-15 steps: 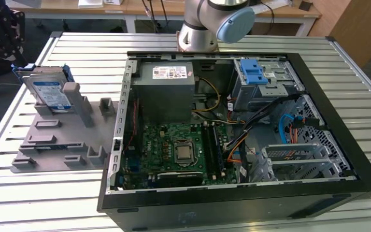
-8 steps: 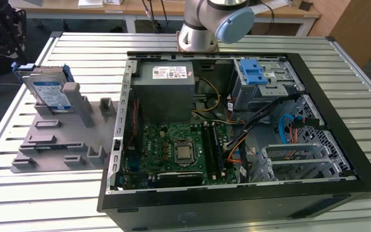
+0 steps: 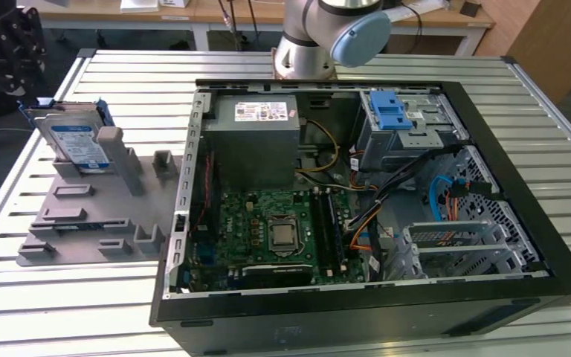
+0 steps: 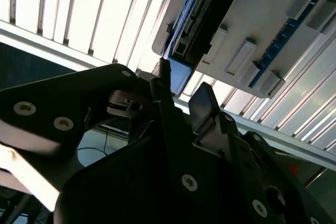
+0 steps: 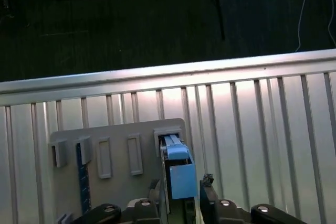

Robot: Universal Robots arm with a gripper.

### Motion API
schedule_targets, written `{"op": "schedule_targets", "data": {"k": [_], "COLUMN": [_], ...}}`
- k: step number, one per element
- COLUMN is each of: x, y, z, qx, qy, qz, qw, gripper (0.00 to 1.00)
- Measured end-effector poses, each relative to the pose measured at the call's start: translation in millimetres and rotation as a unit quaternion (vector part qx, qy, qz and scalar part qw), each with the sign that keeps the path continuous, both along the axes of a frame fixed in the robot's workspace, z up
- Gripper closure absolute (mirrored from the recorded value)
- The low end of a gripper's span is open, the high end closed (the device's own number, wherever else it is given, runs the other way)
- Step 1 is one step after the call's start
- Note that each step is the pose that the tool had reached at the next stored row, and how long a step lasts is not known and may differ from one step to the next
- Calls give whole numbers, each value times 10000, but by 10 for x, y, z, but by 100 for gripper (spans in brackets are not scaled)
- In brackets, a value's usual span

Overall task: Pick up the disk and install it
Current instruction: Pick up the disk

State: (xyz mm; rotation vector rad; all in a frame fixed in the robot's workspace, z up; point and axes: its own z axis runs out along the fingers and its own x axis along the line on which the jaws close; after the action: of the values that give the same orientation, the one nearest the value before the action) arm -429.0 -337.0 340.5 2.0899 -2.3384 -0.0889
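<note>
Exterior view: even overhead light, soft sheen on table (image 3: pixel 523 97) slats, case (image 3: pixel 365 312) interior dimmer with shallow shadows. Second wrist view: slats blown out white, gripper (image 4: pixel 182 77) near-black against them. First wrist view: floor (image 5: pixel 131 19) almost black, glare band along table edge.

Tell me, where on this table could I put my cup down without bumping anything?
The table is bare in front of the holder, at the exterior view's lower left, and in a strip to the right of the case in that view. The case is packed with parts, and the holder carries the disk.
</note>
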Motion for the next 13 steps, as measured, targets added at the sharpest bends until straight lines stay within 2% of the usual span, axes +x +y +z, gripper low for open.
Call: {"op": "schedule_targets", "data": {"k": [1,2,4,5,6,10,13], "x": [0,-1,-19,-30,-40,-63,-64], "y": [0,0,1,1,0,-1,0], "z": [-8,-18,-41,-56,-71,-116,-144], "qx": [2,2,2,2,3,2,2], "qy": [-1,-2,-8,-13,-18,-47,-59], "qz": [87,145,185,197,210,284,425], "qw": [10000,9999,9998,9998,9998,9996,9991], "gripper": [59,59,47,47,41,41,41]}}
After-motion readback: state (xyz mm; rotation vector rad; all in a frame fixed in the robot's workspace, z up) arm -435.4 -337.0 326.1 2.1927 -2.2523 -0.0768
